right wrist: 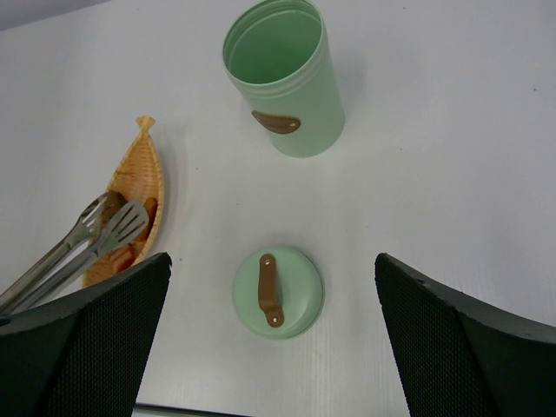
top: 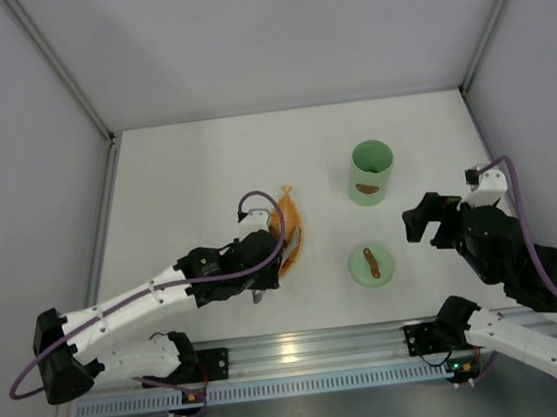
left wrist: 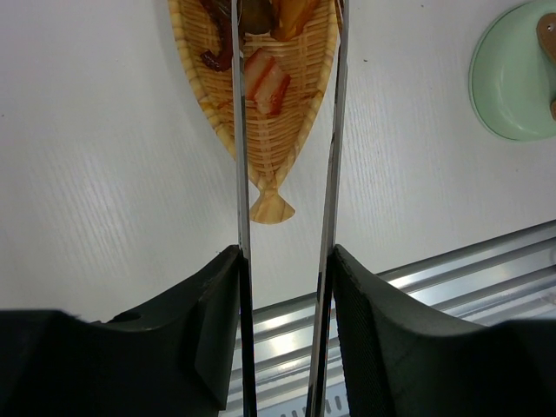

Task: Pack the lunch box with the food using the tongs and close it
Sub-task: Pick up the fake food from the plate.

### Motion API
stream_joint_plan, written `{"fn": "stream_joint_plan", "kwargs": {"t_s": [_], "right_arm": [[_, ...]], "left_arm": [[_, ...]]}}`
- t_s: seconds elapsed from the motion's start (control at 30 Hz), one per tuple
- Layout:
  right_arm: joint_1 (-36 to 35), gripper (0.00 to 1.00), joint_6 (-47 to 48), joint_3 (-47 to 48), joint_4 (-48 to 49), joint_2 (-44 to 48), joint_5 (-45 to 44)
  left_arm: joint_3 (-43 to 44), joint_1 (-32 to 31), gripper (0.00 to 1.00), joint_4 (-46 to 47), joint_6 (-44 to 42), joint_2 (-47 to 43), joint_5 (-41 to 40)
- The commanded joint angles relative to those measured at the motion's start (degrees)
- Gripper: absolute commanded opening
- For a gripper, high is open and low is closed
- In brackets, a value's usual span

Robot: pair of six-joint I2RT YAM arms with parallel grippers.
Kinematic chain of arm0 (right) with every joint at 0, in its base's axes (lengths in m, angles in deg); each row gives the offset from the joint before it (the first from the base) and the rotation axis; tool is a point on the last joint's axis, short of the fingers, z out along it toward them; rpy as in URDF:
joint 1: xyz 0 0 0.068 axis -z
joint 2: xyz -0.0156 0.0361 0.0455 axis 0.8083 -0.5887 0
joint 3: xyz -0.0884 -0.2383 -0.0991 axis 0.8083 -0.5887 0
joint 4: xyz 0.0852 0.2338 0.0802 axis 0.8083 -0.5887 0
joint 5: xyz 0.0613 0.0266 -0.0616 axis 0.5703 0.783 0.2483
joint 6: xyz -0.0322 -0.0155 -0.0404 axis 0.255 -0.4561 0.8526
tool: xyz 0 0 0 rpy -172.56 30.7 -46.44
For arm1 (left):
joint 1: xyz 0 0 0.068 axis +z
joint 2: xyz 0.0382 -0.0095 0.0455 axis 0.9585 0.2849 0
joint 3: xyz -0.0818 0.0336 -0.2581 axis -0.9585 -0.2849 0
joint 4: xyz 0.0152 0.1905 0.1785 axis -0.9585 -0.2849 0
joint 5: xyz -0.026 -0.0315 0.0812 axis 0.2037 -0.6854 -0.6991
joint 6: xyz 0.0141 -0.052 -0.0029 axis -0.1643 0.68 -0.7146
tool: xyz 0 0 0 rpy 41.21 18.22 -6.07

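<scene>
At the bottom of the left wrist view, the left gripper (left wrist: 285, 256) was closed narrowly on the tongs (left wrist: 333, 156). The two arms of the tongs ran up the frame over the orange woven fish-shaped tray (left wrist: 276, 148). Their tips reached among the food (left wrist: 265, 80), reddish and brown pieces lying in the tray at top centre. In the right wrist view, the right gripper (right wrist: 272, 254) hung with jaws spread wide above the white table (right wrist: 452, 174). Below it, at lower centre, lay the mint-green lid (right wrist: 300, 291), brown handle up. Farther off, at upper centre, the lunch box (right wrist: 304, 130) stood upright and open, apart from the lid.
</scene>
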State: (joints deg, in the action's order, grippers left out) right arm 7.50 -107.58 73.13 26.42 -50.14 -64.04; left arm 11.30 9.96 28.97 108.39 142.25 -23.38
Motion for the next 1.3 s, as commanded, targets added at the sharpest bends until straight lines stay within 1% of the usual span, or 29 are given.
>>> {"fn": "stream_joint_plan", "kwargs": {"t_s": [0.0, 0.67, 0.8, 0.93, 1.13, 1.27], "right_arm": [[-0.59, 0.99, -0.36, -0.48, 1.77, 0.85, 0.19], [-0.67, 1.0, 0.34, -0.22, 2.03, -0.03, -0.07], [-0.59, 1.0, 0.43, -0.04, 2.03, -0.11, -0.07], [-0.59, 0.99, 0.43, 0.22, 2.03, -0.2, 0.02], [-0.59, 1.0, 0.34, 0.04, 2.21, -0.2, 0.02], [-0.59, 0.99, 0.25, -0.04, 2.12, 0.15, 0.02]], "left_arm": [[-0.07, -0.24, 0.49, 3.35, 0.22, 1.16, -0.58], [0.19, -0.24, 0.49, 5.37, -0.66, 5.03, -2.52], [0.45, -0.24, 0.47, 5.1, -0.66, 5.03, -2.69], [1.16, -0.24, 0.42, 4.14, -0.66, 5.03, -3.13], [2.04, -0.24, 0.41, 3.26, -0.84, 5.29, -3.75], [2.12, -0.24, 0.38, 3.17, -0.66, 5.82, -3.84]]}}
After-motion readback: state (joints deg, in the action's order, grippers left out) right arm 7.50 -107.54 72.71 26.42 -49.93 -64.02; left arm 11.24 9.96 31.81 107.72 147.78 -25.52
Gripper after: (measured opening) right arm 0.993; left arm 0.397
